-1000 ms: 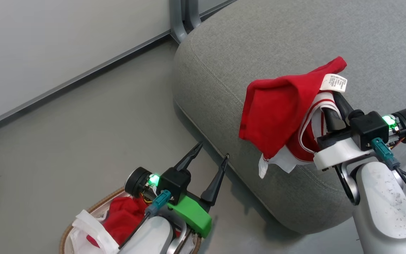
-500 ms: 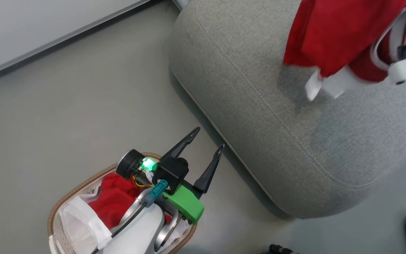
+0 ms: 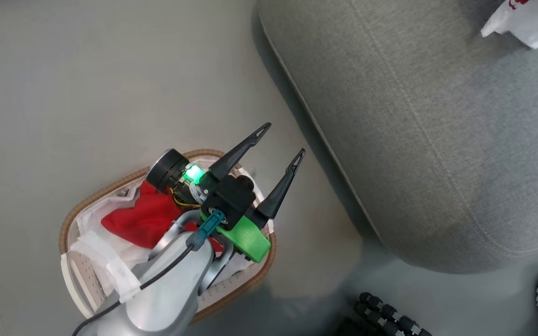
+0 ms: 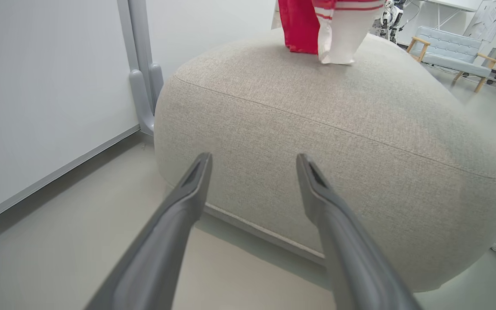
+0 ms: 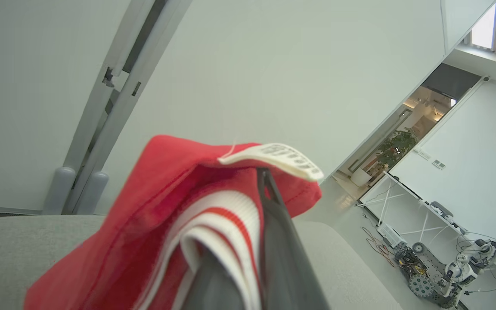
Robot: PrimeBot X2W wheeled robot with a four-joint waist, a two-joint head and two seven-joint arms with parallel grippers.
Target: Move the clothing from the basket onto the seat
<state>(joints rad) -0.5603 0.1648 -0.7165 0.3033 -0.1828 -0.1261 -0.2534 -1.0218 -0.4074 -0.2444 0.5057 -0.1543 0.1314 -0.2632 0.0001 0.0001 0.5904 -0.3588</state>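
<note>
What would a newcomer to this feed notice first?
The red garment with white striped trim, pinched in the right gripper over the grey seat, grabs the eye first. Next comes the left gripper, open and empty, poised above the basket on the floor beside the seat. In the basket, a second red garment lies on the white liner.

a robotics lab with an office look: plain white partition walls (image 4: 37, 86) on grey posts (image 4: 142, 77), a smooth grey floor (image 3: 87, 84), loose cables (image 5: 377, 243) and another small wheeled robot (image 5: 454, 271) beside a white board, a pale blue bench (image 4: 448, 49) farther off.
</note>
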